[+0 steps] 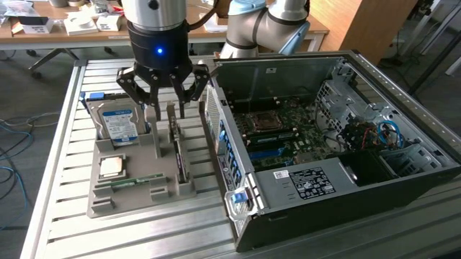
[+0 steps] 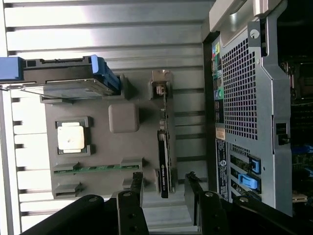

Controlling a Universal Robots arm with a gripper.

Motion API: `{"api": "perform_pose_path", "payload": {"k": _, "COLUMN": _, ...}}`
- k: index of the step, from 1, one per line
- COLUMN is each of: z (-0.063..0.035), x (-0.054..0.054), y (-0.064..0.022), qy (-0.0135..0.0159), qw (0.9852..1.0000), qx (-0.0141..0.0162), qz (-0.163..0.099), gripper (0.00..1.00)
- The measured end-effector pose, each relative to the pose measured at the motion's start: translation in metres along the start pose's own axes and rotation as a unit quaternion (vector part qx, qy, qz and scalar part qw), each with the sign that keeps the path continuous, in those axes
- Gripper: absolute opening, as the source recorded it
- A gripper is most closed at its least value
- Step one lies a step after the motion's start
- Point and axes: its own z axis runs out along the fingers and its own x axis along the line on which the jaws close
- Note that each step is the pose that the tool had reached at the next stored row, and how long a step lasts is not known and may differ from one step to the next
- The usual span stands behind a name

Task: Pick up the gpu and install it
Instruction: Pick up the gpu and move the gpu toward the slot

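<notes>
The gpu (image 1: 178, 156) is a thin dark card standing on edge in a slot of the grey tray (image 1: 144, 200), on the side nearest the computer case. My gripper (image 1: 167, 115) hangs open well above the card, its black fingers not yet down on either side of it. In the wrist view the gpu (image 2: 164, 159) runs between my two fingertips (image 2: 137, 180), with its pale metal bracket (image 2: 160, 86) at the far end and the gripper (image 2: 164, 182) centred over the card.
On the tray also sit a hard drive (image 1: 119, 122) with a blue-white label, a square processor (image 1: 110, 167) and a green memory stick (image 1: 130, 181). The open computer case (image 1: 324, 145) lies right beside the tray, motherboard exposed. Everything rests on a slatted metal table (image 1: 65, 178).
</notes>
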Motion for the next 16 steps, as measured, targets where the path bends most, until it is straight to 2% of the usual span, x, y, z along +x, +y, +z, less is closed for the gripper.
{"api": "perform_pose_path", "payload": {"k": 16, "z": 0.0195, "x": 0.0, "y": -0.0008, "qy": 0.0, "qw": 1.0, "qx": 0.0, "qz": 0.0, "gripper": 0.47}}
